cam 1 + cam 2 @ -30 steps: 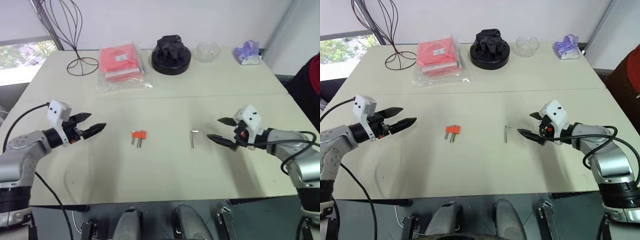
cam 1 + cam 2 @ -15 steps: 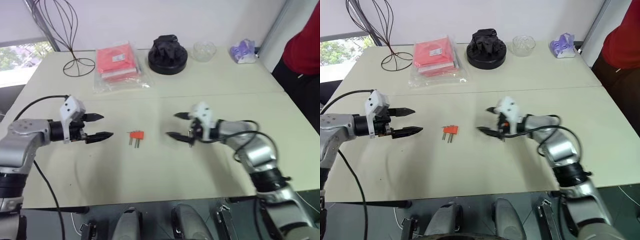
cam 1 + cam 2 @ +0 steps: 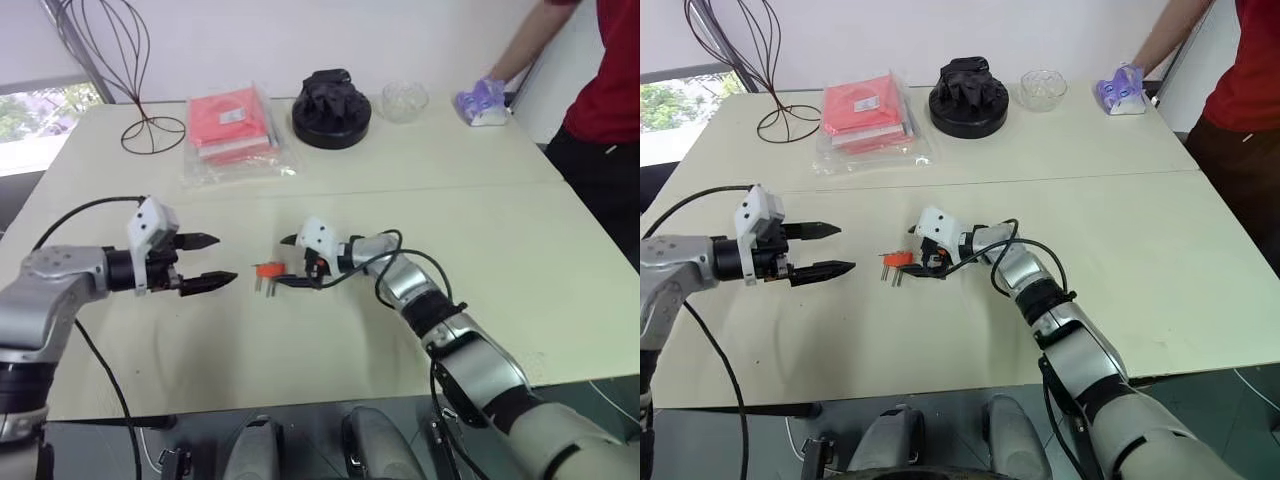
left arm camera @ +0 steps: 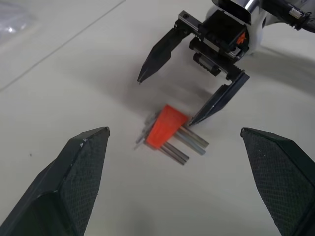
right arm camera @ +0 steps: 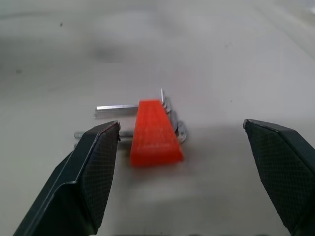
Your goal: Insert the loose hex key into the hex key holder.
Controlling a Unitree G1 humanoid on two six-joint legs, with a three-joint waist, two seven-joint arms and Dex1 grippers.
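Note:
The hex key holder point(image 3: 268, 270) is a small orange-red block with short grey keys sticking out, lying on the table between my two grippers. My right gripper point(image 3: 281, 262) is open and reaches in from the right, one finger on each side of the holder point(image 5: 155, 132), touching nothing. The left wrist view looks at the same gripper point(image 4: 166, 101) from the front, one fingertip close to the holder point(image 4: 166, 127). My left gripper point(image 3: 222, 260) is open and empty, a short way left of the holder and pointing at it. The loose hex key is hidden.
Along the table's far side stand a wire stand point(image 3: 150, 130), a red packet in clear plastic point(image 3: 235, 125), a black round object point(image 3: 330, 100), a glass bowl point(image 3: 405, 100) and a purple object point(image 3: 483, 103). A person in red point(image 3: 600, 80) at the right reaches a hand to the purple object.
My right gripper has swept left across the table from the spot where the loose hex key lay to the holder. My left gripper edged right. The person's arm has reached in.

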